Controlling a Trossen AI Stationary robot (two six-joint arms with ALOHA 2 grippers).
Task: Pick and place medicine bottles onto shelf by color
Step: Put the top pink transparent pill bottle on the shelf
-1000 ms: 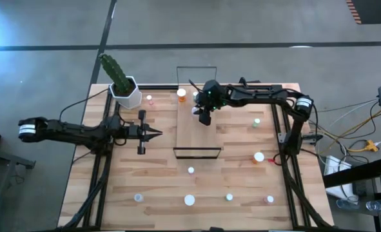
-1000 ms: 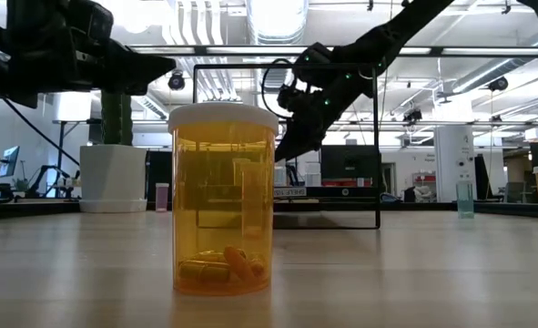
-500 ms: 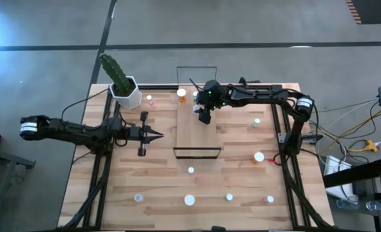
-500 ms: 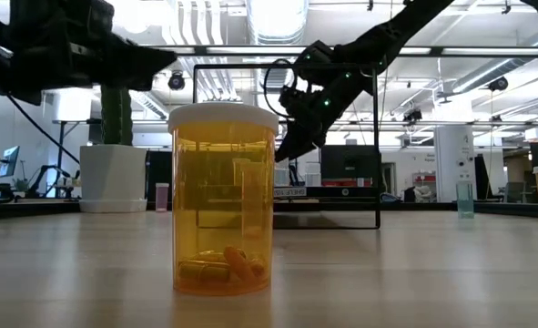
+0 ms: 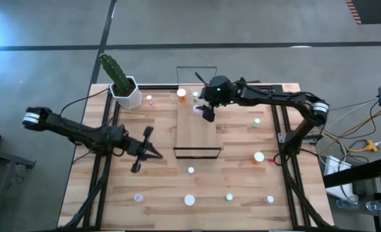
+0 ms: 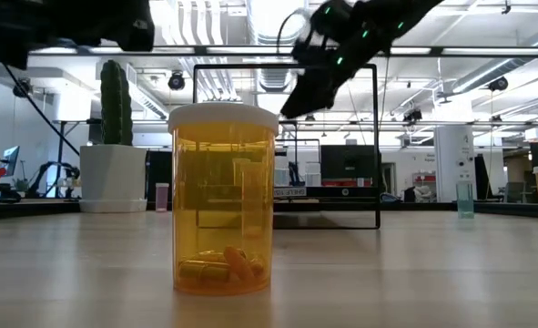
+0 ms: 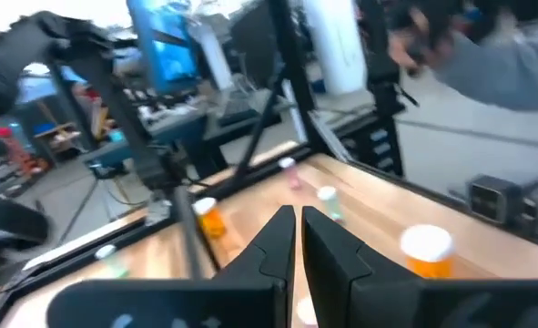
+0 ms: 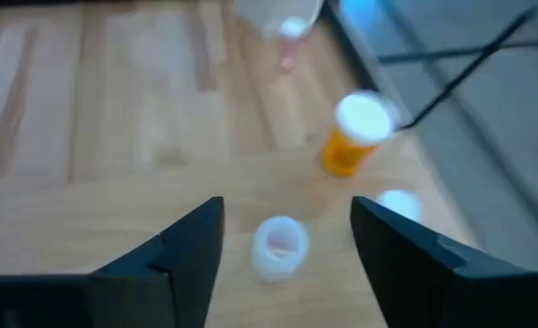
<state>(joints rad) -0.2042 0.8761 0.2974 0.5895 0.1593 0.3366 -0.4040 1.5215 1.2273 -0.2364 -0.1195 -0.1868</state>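
Standing upright on the shelf (image 5: pixel 196 132) at 12 o'clock: white bottle (image 8: pixel 279 246), cap up; right gripper (image 8: pixel 285 239) spread wide above, empty.

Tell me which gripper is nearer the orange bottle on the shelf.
Right. The right gripper, open, hovers over the shelf close beside the orange bottle; the left gripper, shut, sits off the shelf's opposite end.
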